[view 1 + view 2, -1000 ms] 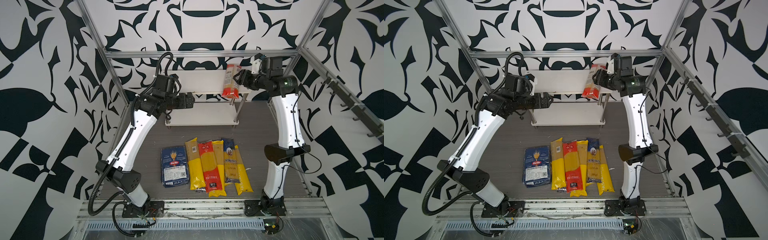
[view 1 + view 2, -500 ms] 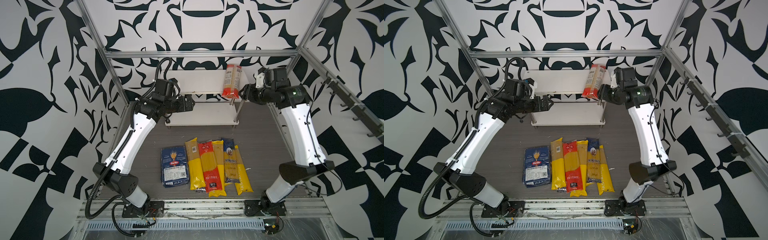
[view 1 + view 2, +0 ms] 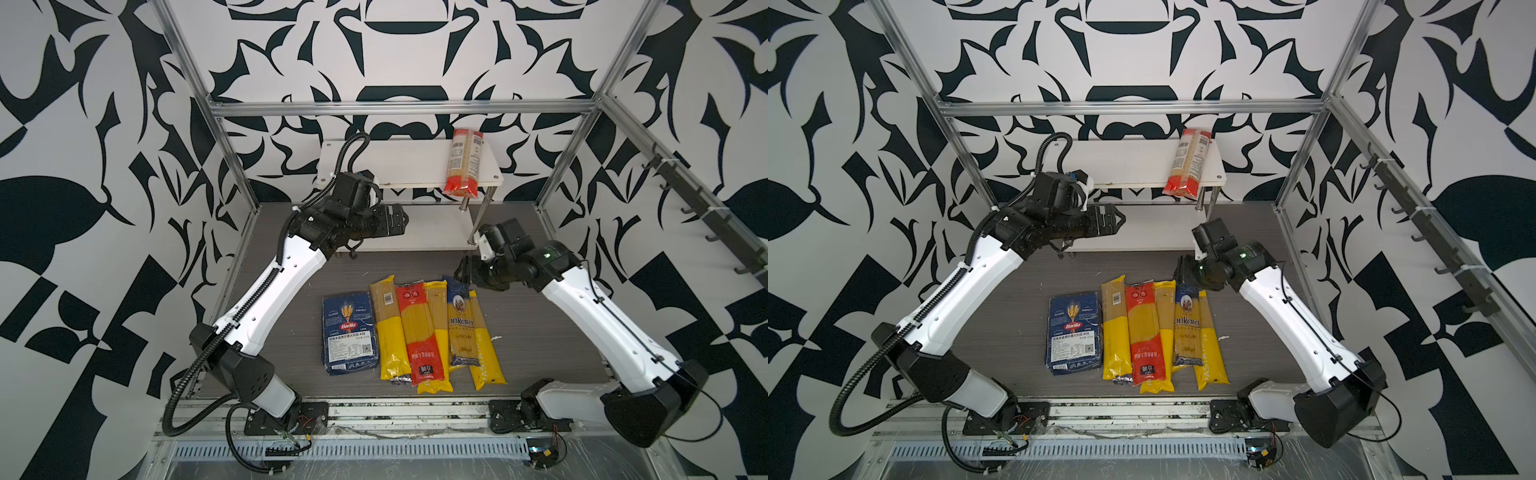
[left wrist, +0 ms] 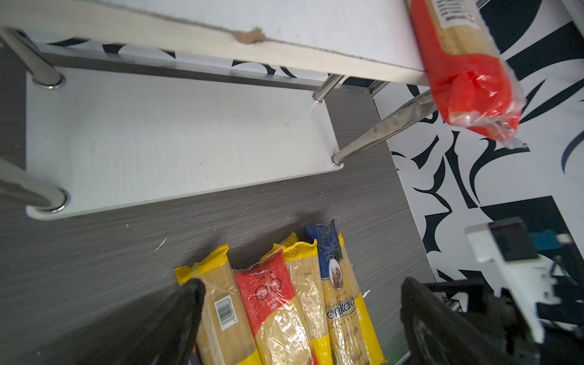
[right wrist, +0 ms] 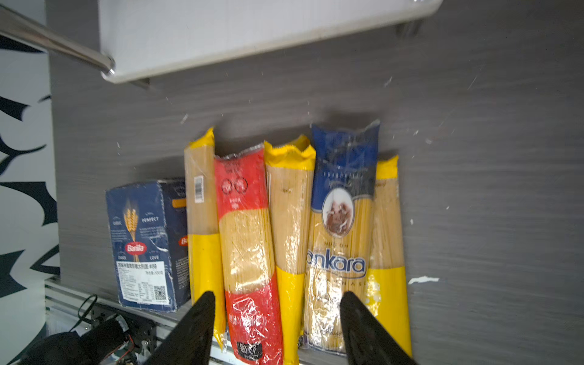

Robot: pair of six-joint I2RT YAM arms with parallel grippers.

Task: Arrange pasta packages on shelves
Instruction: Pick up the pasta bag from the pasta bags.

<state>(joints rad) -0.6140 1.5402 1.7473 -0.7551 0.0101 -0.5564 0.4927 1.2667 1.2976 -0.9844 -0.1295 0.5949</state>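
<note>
Right gripper (image 5: 277,295) jaws apart, empty, over bags on table (image 3: 540,332); left gripper (image 4: 303,282) wide, empty. Red spaghetti bag (image 3: 463,166) overhangs top shelf (image 3: 386,166). Ankara bag (image 5: 343,221): slick film, brittle strands, probably light; pinch mid-length

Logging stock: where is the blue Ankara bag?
Both top views: the blue Ankara spaghetti bag overlaps the rightmost yellow bag on the tabletop, near the right end effector.

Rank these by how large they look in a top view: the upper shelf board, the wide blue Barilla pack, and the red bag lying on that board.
1. upper shelf board
2. wide blue Barilla pack
3. red bag. It sits at a different distance from the camera than the pack, so their true sizes remain unsure.
</note>
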